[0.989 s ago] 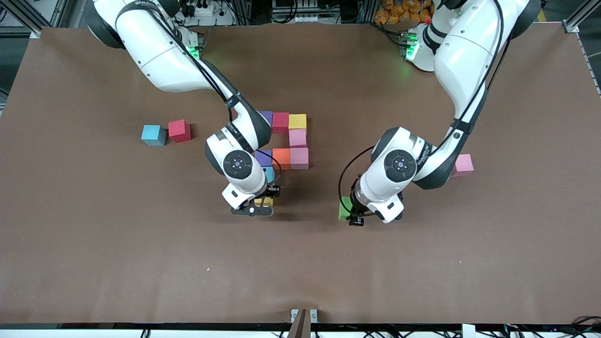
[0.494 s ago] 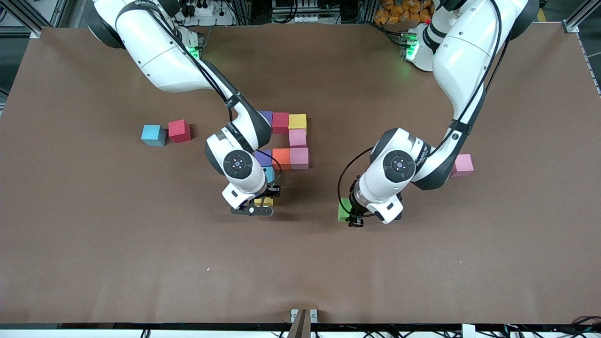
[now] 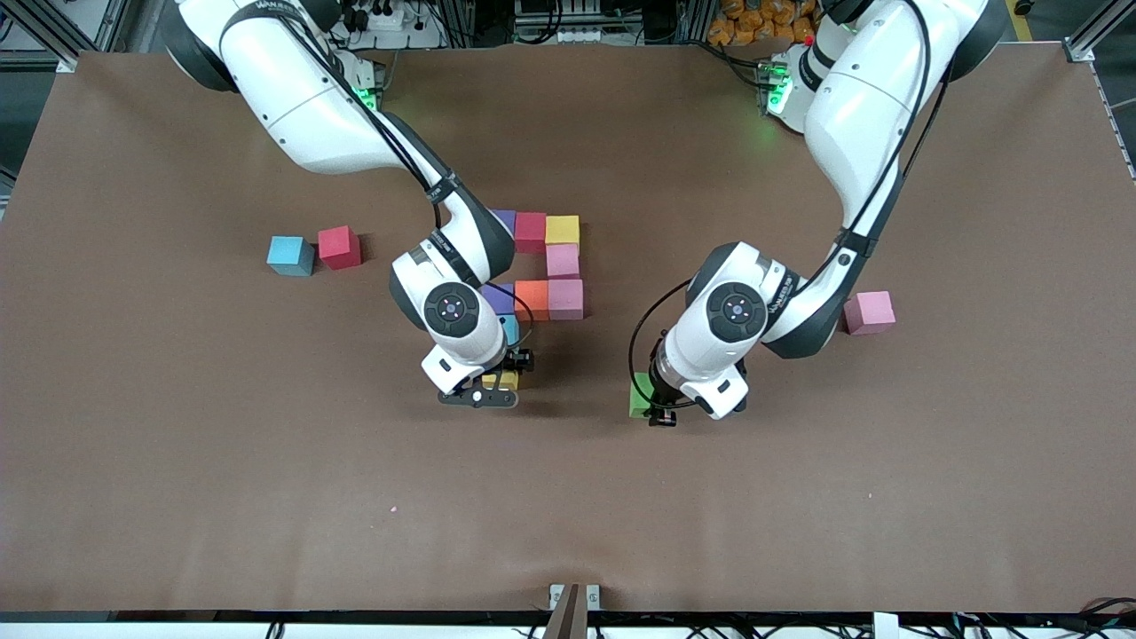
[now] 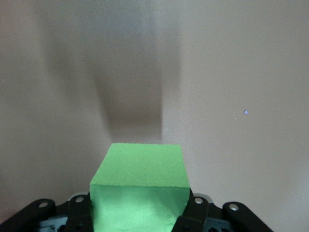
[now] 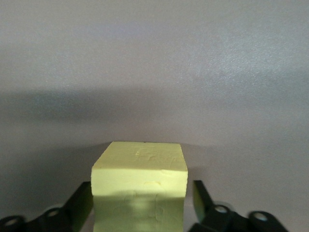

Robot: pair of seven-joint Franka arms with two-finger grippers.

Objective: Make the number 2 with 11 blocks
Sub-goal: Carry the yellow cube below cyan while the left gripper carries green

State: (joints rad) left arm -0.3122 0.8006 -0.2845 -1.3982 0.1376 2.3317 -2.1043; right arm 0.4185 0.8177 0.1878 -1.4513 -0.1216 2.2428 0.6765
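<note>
While the left gripper [image 3: 655, 406] grasps a green block [image 4: 139, 186], the yellow block [image 5: 140, 170] sits between the released right gripper [image 3: 494, 380] fingers, directly below.

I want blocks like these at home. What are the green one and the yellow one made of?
The green block looks like soft foam: dull, no shine, with a slightly grainy, crumbly top edge. The yellow block looks the same, matte with little dents pressed into its face. Foam is a good guess, though looks alone can't prove it.
</note>
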